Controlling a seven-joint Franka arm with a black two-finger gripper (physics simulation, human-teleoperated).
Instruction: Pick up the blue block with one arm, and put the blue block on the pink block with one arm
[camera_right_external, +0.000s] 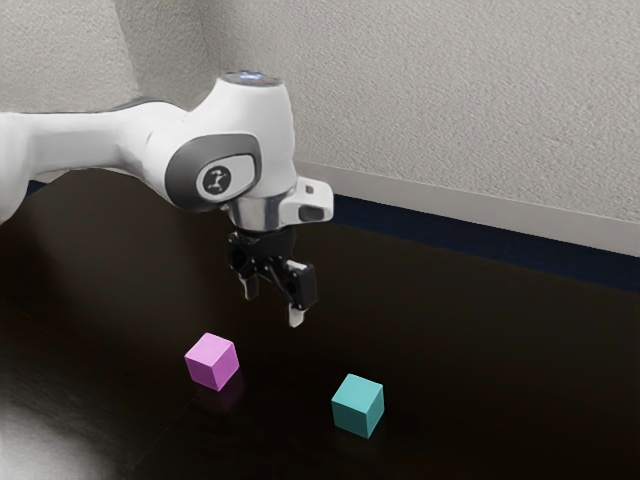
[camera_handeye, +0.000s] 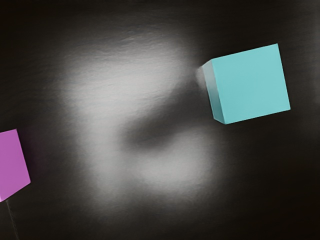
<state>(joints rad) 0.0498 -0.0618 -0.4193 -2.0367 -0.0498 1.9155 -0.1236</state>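
Blue block (camera_right_external: 357, 404) sits on the dark table (camera_right_external: 520, 340), nearest the camera, well apart from the pink block (camera_right_external: 212, 360) toward the exterior view's left. Gripper (camera_right_external: 273, 306) hangs above the table behind both blocks, fingers apart, holding nothing.

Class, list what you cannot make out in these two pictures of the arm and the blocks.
1. Pink block, wrist view: partly cut off by the frame's edge.
2. Arm, exterior view: its base is cut off by that view's left edge.
3. Table, wrist view: surface detail is lost under a blurred glare patch.
4. Blue block, both views: its underside faces down, hidden.
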